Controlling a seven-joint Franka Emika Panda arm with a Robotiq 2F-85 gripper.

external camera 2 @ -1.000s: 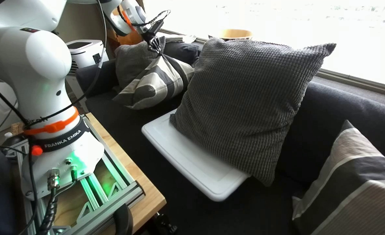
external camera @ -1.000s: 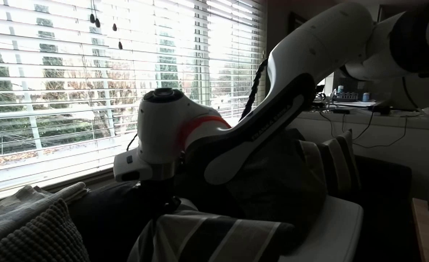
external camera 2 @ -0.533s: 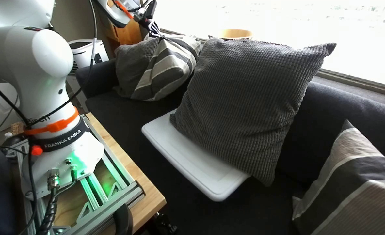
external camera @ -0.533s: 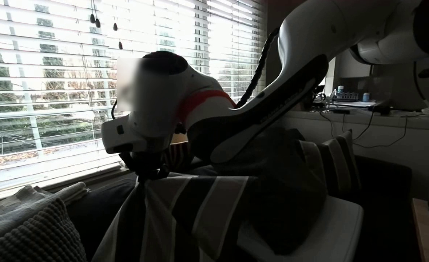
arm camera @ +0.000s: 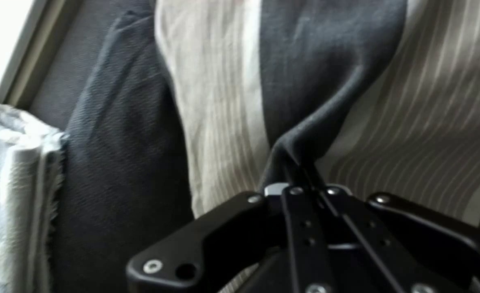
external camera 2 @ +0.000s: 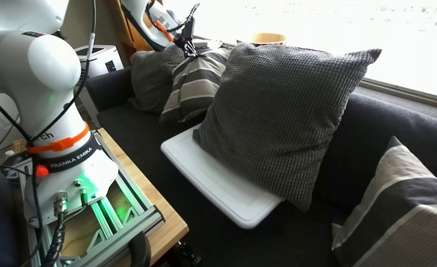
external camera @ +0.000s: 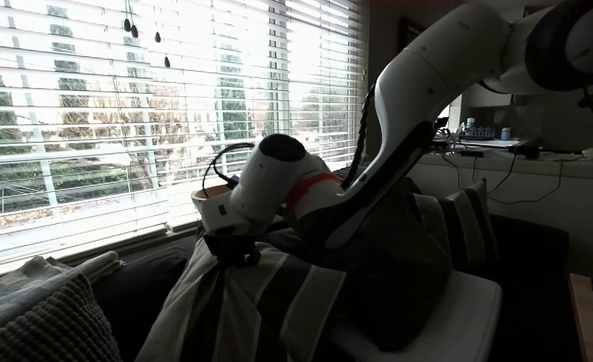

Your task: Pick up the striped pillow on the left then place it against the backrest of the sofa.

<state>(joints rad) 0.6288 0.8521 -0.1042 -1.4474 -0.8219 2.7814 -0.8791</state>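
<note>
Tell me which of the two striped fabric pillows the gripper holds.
The grey-and-cream striped fabric pillow, bunched in the black gripper; the other striped pillow, farther right in both exterior views, isn't held.

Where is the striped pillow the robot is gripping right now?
In an exterior view, the striped pillow is left of centre, its top pinched in the hand, between the grey cushion near the armrest and the big dark cushion.

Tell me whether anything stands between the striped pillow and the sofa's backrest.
Yes: in the wrist view, a plain dark cushion lies between the striped pillow, clamped in the fingers, and part of the backrest. How far it reaches is hidden.
</note>
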